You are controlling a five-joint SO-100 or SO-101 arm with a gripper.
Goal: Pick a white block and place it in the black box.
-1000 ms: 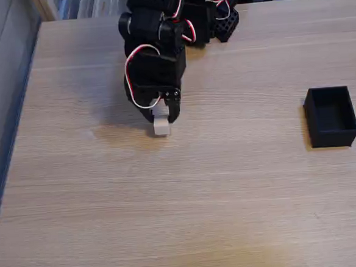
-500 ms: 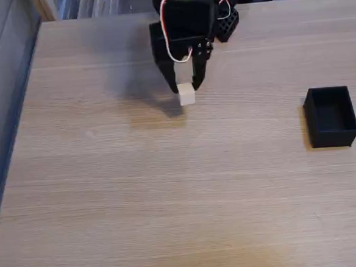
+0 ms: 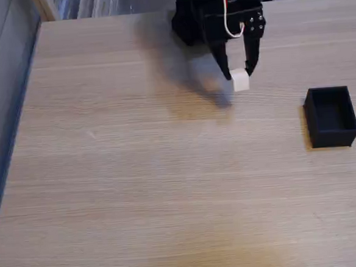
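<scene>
The claw [image 3: 239, 75] pinches the white block [image 3: 240, 80] between its two fingertips, lifted off the bench [image 3: 139, 191] above its own shadow. This looks like the carry step; next it must travel right to the black box [image 3: 331, 116], well apart, then open.

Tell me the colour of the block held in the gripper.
White: the block between the gripper fingers, clearest in the fixed view.

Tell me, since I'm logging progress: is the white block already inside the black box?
No, the white block hangs between the gripper's jaws, well left of the black box.
</scene>
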